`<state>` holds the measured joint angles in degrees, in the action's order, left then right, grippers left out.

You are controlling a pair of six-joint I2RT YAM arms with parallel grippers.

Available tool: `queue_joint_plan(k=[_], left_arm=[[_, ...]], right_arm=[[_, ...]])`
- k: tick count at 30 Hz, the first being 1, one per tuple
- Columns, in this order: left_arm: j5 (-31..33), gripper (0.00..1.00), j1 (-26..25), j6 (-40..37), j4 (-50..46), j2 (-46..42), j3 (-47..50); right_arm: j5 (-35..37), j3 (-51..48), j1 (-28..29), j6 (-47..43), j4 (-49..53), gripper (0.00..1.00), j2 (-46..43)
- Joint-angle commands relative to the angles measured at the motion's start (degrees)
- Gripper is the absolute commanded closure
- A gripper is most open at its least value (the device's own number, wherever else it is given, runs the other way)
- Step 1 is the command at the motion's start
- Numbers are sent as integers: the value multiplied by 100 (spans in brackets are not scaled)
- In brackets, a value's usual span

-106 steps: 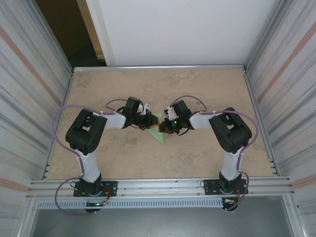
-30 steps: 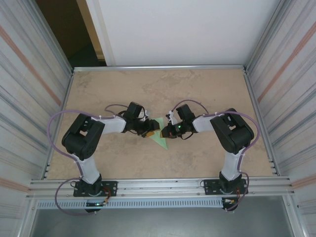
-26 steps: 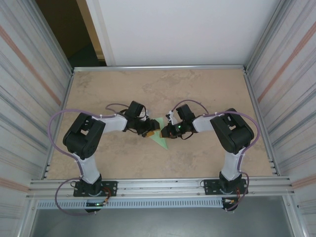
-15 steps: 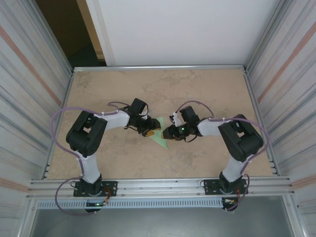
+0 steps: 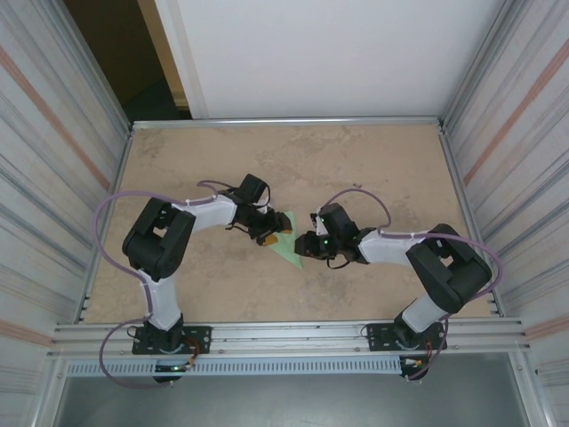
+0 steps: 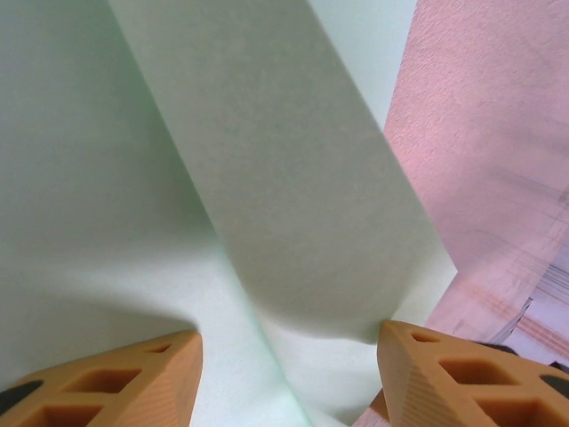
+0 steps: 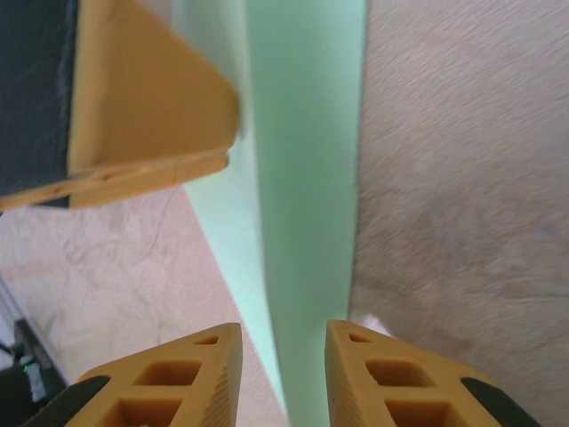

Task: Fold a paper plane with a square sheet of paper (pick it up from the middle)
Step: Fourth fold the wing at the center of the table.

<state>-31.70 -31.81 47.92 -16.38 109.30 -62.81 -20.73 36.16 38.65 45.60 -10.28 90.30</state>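
Note:
The pale green sheet of paper [image 5: 291,248] lies on the table folded into a narrow triangle, its sharp tip toward the near side. My left gripper [image 5: 269,235] sits low at its left edge. In the left wrist view, that gripper [image 6: 289,336] is open, and the paper [image 6: 178,178] with a raised flap lies between its orange fingers [image 6: 107,382]. My right gripper [image 5: 306,245] is at the right edge. In the right wrist view, it [image 7: 283,327] stands open with a strip of the paper [image 7: 302,178] running between its fingertips.
The tan tabletop [image 5: 373,169] is fenced by a metal rail at the back and corrugated walls on both sides. One finger of the left gripper [image 7: 142,98] juts into the right wrist view, close above the paper. Both arms crowd the table's middle.
My right arm has swung its elbow out to the right and its wrist toward the near side. Its jaws have parted. The left gripper has edged slightly toward the near side, and the paper stays put.

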Motion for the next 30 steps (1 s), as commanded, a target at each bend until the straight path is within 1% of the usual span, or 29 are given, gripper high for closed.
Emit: queue_joint_plan(k=[1,6,18,22,26,30], left_arm=[[934,43,-101,-123,-906,740,404],[964,41,-107,-191,-1014,802,364],[985,40,-155,-221,-1146,930,263],[999,40,-152,-231,-1181,953,237],[996,40,-154,-239,-1209,963,225],[994,40,-152,-239,-1236,971,209]], right_arm=[[393,-74,18,293,-247,70,82],[109,-98,14,337,-496,77,268],[-328,-171,-11,410,-911,79,539],[-363,-180,-33,392,-945,79,563],[-392,-180,-42,331,-920,76,602],[-421,-223,-98,297,-948,79,632]])
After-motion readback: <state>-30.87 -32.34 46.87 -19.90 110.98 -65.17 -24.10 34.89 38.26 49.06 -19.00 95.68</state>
